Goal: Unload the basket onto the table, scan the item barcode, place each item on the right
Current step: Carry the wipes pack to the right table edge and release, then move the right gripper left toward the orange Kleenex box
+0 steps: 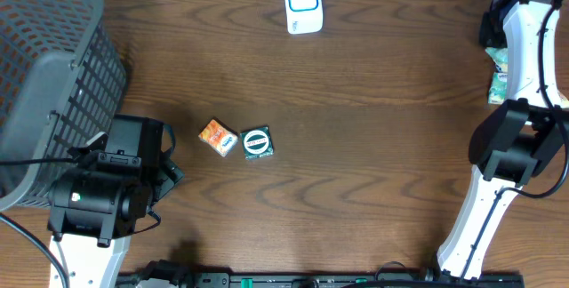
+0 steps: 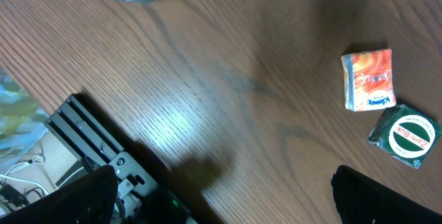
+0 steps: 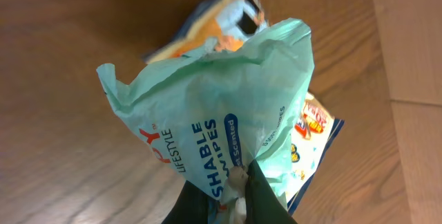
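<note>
Wipes pack [image 3: 207, 113]: mint-green and soft, at the right end of the desk [image 1: 373, 84], pinched by my right hand [image 3: 238, 186].
Right hand: fingers are pressed together on one crimped edge of the pack, and the pack's length runs straight away from the fingertips.
Under the pack: snack packets [image 3: 314, 137] lie just below it. I cannot tell whether the pack is clear of them or brushing them.
Left hand [image 2: 224, 189]: spread wide and holding nothing, raised at the near-left of the desk, beside the basket [image 1: 44, 57].
Scanner [image 1: 303, 4]: white with a blue-rimmed face, at the far edge of the desk about midway along.
Key relation: the scanner lies well apart from the pack, off to my right hand's left along the far edge. The right arm already has the pack, so I judge the carry falls to it.
Barcode: none shows on the face I can see, only lettering. It is probably on a hidden side, so the pack may need turning.
Mid-desk: an orange packet [image 1: 217, 137] and a green tin [image 1: 257, 143] sit just beside each other, nearer the left hand and off the likely path.
Risk: the pack is limp and held by one edge, so it could sag or fold away from the scanner.
</note>
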`<state>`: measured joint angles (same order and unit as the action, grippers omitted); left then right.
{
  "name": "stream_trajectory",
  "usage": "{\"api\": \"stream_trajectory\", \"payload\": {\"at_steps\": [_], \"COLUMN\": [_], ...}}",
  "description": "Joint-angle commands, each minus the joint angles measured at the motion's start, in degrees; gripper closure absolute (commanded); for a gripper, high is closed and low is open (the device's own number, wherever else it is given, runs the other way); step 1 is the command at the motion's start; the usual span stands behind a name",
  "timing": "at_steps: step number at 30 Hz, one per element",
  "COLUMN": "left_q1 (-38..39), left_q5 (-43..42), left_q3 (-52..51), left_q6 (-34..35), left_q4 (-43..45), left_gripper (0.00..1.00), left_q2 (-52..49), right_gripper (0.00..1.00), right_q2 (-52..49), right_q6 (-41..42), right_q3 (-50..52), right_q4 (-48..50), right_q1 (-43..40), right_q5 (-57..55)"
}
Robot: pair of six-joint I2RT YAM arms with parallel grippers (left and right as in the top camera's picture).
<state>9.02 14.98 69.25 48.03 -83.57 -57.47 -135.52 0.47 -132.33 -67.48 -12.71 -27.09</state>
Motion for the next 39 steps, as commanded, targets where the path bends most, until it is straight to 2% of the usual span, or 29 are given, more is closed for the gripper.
{"api": "stream_trajectory", "payload": {"at_steps": [1, 3, 5, 10, 11, 13, 15, 17, 19, 22, 30, 34, 39], "left_q1": [-0.2, -0.2, -0.2, -0.2, -0.2, -0.2, -0.2, -0.2, -0.2, -0.2, -0.2, -0.2, -0.2], "left_q5": [0.9, 0.9, 0.9, 0.9, 0.9, 0.9, 0.9, 0.9, 0.9, 0.9, 0.9, 0.9, 0.9], "left_q3": [1.1, 1.1, 1.1, 1.1, 1.1, 1.1, 1.1, 1.1, 1.1, 1.1, 1.1, 1.1, 1.1], "left_q6": [0.5, 0.5, 0.5, 0.5, 0.5, 0.5, 0.5, 0.5, 0.5, 0.5, 0.5, 0.5, 0.5], "left_q4": [-0.2, -0.2, -0.2, -0.2, -0.2, -0.2, -0.2, -0.2, -0.2, -0.2, -0.2, -0.2, -0.2], "left_gripper": [0.02, 0.02, 0.03, 0.02, 0.03, 0.02, 0.02, 0.03, 0.02, 0.02, 0.02, 0.03, 0.03], "left_q2": [0.3, 0.3, 0.3, 0.3, 0.3, 0.3, 0.3, 0.3, 0.3, 0.3, 0.3, 0.3, 0.3], "right_gripper": [0.97, 0.91, 0.72, 0.66, 0.57, 0.30, 0.20, 0.05, 0.01, 0.01, 0.01, 0.01, 0.01], "right_q2": [0.4, 0.4, 0.4, 1.0, 1.5, 3.0, 5.1, 7.8, 10.8, 15.5, 21.4, 20.7, 19.1], "right_q6": [1.4, 1.4, 1.5, 2.5, 2.5, 2.5, 2.5, 2.7, 2.7, 2.7, 2.7, 2.7, 2.7], "right_q3": [4.4, 6.9, 9.3, 9.4, 9.2, 8.9, 8.5, 8.4, 8.4, 8.4, 8.4, 9.0, 9.6], "right_q4": [1.4, 2.6, 4.5, 4.7, 4.7, 4.9, 5.2, 5.7, 6.2, 6.6, 6.2, 5.0, 4.6], "right_q1": [-0.7, -0.8, -0.7, -0.5, -0.3, 0.1, 0.8, 1.6, 2.5, 4.3, 10.5, 13.9, 20.3], "right_q5": [-3.0, -3.6, -4.0, -4.1, -4.1, -4.1, -4.0, -3.5, -0.8, 8.4, 48.3, 56.8, 56.5]}}
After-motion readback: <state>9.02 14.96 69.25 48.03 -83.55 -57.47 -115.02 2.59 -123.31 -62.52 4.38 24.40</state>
